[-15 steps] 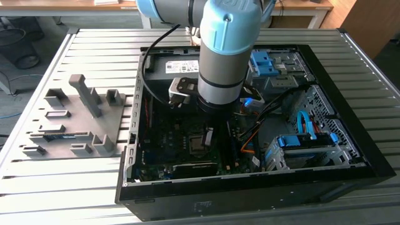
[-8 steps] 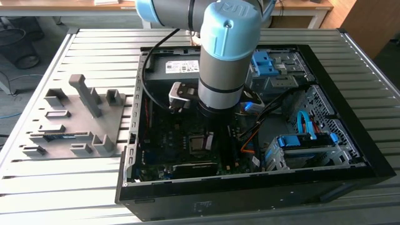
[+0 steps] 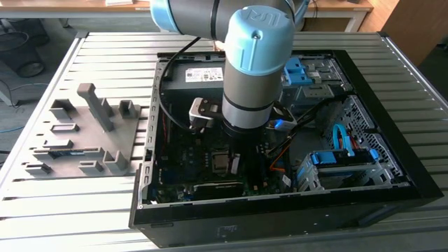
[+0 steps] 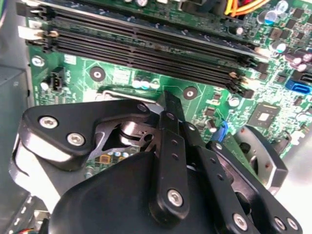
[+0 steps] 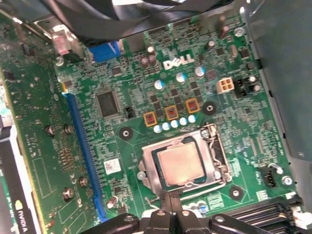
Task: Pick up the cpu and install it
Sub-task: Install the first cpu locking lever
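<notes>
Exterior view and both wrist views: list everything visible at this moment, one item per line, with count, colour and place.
cpu: one, silvery-grey, lying in the motherboard socket.
motherboard: one, green, inside the case.
memory slots: several, black, along the board.
computer case: one, black, open on the slatted table.
power-supply box: one, grey, at the case's far side.
parts fixture: one, grey, at the exterior view's left.
table: one, grey, slatted.
gripper: one, black, just beside the socket.

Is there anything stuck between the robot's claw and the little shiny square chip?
No, nothing visible is in the way. In the first wrist view the cpu lies flat inside its socket frame on the green motherboard, its face uncovered, and the gripper hangs just beside it.
</notes>
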Available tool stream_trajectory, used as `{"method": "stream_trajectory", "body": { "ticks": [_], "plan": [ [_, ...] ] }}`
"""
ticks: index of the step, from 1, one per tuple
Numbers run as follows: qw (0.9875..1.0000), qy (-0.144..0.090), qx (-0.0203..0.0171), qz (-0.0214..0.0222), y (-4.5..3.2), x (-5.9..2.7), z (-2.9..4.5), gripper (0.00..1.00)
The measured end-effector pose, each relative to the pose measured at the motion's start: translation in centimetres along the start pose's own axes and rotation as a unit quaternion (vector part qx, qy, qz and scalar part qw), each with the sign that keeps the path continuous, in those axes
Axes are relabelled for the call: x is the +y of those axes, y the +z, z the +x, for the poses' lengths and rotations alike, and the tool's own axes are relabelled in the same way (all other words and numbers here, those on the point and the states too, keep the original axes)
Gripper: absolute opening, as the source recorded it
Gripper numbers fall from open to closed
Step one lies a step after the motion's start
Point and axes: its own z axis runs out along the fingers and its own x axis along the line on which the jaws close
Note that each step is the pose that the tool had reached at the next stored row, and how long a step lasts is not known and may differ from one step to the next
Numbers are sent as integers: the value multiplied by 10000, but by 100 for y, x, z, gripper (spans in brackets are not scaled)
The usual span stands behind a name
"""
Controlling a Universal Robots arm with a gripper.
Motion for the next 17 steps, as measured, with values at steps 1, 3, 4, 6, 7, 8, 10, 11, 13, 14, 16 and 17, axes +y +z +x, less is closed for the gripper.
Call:
{"method": "stream_trajectory", "body": {
  "ticks": [1, 3, 4, 6, 7, 8, 10, 11, 13, 14, 16, 17],
  "plan": [
    [10000, -9, 0, 0, 3, -3, 7, 10],
    [10000, -28, 0, 1, 11, -9, 19, 10],
    [10000, -38, 2, 1, 14, -11, 23, 10],
    [10000, -60, 3, 2, 23, -21, 25, 10],
    [10000, -72, 4, 2, 27, -28, 24, 10],
    [10000, -80, 4, 3, 31, -36, 23, 10],
    [10000, -97, 3, 4, 40, -57, 18, 10],
    [9999, -104, 3, 4, 44, -63, 16, 10],
    [9999, -112, 3, 5, 48, -67, 16, 10],
    [9999, -114, -1, 3, 50, -66, 16, 10],
    [9999, -119, -28, -5, 52, -67, 17, 10],
    [9999, -121, -55, -12, 52, -67, 18, 10]
  ]
}}
